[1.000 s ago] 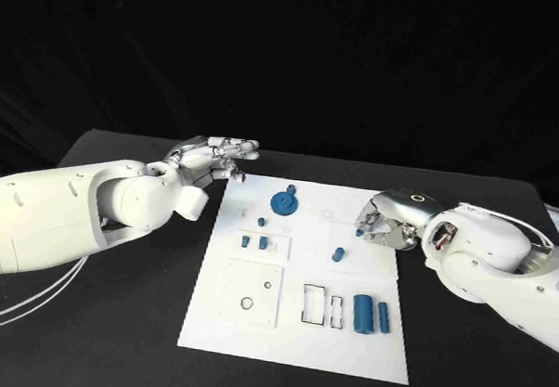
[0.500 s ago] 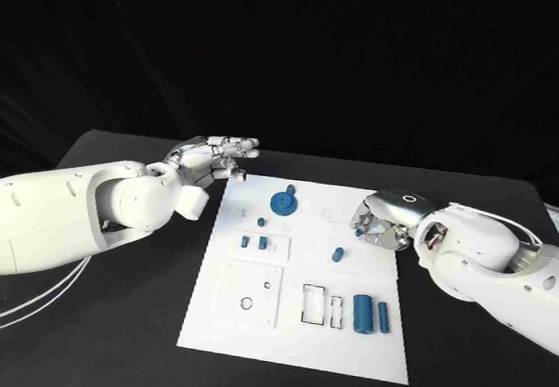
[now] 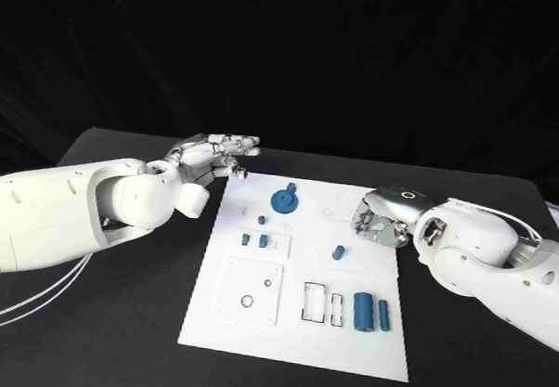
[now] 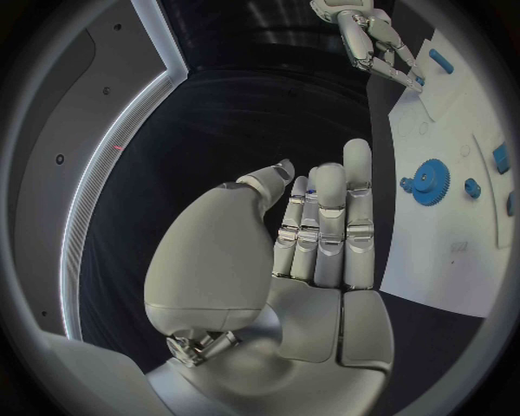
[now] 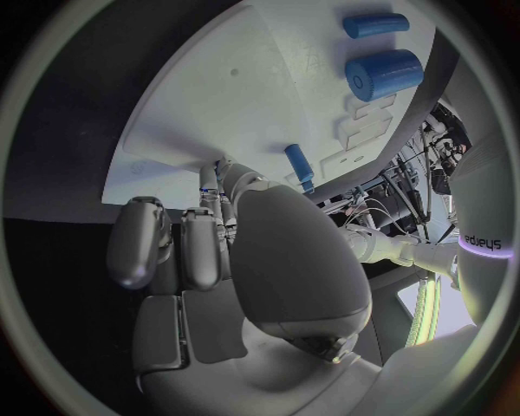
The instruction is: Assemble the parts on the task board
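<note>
The left hand (image 3: pixel 213 156) is hovering just off the task board's (image 3: pixel 293 344) far left corner, fingers (image 4: pixel 330 217) lying straight and close together, holding nothing. The right hand (image 3: pixel 382 220) is hanging over the board's far right part, fingers (image 5: pixel 163 243) curling downward; whether it is pinching anything is unclear.

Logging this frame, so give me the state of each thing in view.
Left hand: open, fingers straight, off the board's far left corner.
Right hand: fingers curled down at the board; grasp unclear.
Gear: flat on the board.
Two cylinders: lying side by side.
</note>
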### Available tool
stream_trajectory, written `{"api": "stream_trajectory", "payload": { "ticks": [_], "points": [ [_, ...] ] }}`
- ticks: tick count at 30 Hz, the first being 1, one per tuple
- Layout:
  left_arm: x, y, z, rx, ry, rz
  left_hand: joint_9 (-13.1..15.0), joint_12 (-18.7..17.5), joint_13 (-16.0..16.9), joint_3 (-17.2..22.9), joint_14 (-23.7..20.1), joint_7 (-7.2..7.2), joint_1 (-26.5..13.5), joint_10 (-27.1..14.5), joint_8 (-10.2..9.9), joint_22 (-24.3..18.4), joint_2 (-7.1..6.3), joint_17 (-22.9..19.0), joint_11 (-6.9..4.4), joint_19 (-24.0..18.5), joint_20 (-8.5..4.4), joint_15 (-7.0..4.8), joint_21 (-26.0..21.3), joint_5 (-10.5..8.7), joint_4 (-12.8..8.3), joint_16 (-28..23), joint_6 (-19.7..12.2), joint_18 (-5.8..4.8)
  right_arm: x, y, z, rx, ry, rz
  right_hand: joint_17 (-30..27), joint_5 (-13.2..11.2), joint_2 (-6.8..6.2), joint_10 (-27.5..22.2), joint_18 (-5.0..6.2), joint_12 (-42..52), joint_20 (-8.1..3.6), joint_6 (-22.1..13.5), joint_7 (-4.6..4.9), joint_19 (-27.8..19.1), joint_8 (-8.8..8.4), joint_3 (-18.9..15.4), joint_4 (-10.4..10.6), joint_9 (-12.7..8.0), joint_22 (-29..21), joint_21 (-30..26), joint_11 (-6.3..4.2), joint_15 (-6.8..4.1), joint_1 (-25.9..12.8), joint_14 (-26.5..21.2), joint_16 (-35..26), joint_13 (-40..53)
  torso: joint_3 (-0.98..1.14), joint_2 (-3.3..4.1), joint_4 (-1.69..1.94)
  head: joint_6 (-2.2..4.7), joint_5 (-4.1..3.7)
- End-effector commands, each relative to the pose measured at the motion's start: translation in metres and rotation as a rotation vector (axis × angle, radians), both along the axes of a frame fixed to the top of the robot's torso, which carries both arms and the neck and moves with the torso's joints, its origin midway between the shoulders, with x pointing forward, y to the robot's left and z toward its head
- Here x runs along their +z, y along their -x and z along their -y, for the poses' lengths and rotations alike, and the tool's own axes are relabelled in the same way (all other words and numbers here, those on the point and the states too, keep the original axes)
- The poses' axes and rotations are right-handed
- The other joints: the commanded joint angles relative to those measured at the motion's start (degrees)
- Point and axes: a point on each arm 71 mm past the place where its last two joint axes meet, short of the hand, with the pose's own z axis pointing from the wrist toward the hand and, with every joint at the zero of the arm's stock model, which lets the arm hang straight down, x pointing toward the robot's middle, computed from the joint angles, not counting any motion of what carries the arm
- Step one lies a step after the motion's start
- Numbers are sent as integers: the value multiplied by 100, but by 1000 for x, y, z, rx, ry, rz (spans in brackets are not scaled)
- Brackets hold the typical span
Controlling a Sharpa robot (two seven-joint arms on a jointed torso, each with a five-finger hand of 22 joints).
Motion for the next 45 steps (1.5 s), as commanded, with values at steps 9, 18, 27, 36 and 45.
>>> {"api": "stream_trajectory", "payload": {
  "ticks": [9, 18, 27, 36, 45],
  "points": [
    [1, 1, 2, -11, -1, 10, 2, 25, 5, -29, -33, -4, 25, -38, 14, -14, 51, -24, -15, -9, 3, -1, -46, 25, -34, -10, 16, 68, -11, 6, -3, 14, 57, -9, -15, -19, 67, 123, 69, -46, -28, 85, 7, 50, 24, 184, -165, 64, 41, 36, -23, -60, -61, 367, 41, -8, -2, -5, 6, -11, -3],
    [1, 0, 2, -12, -3, 10, 2, 29, 4, -30, -35, -3, 32, -42, 14, -16, 55, -31, -14, -7, 3, -1, -49, 25, -41, -10, 14, 68, 2, 8, -3, 10, -31, 64, -17, -32, 18, 111, 65, -99, -23, 71, 20, 58, -8, 235, -219, 75, 55, 45, -11, -46, -147, 367, 49, -20, -2, -8, 4, 11, -8],
    [1, 0, 3, -15, -3, 10, 2, 29, 4, -30, -35, -3, 32, -42, 14, -16, 55, -31, -14, -7, 3, -1, -49, 25, -41, -10, 14, 68, 14, 6, 5, -8, -72, 88, -21, -32, 6, 130, 63, -105, -16, 80, 30, 61, -12, 264, -249, 82, 59, 48, -5, -31, -165, 367, 51, -19, 2, -4, 5, 17, 21],
    [1, 0, 3, -13, -2, 12, -1, 54, 1, -86, -49, 12, -24, -79, 11, -37, 65, -69, 3, -1, 10, 12, -73, 19, -21, -5, -9, 63, 25, 18, -6, 41, -124, 109, -18, -30, -9, 155, 59, -114, 1, 92, 41, 66, -20, 313, -293, 93, 70, 55, 3, -4, -187, 367, 60, -18, 4, -1, 10, -10, 65],
    [1, 0, 4, -18, 1, 14, -1, 54, 1, -86, -49, 12, -24, -79, 11, -37, 65, -69, 3, -1, 10, 12, -73, 19, -21, -5, -9, 63, 39, 49, -48, 181, -196, 107, -4, -18, -13, 171, 54, -131, 28, 96, 68, 74, -35, 394, -359, 105, 92, 70, 24, 30, -203, 368, 80, -20, -6, 1, 12, -61, 144]
  ]
}}
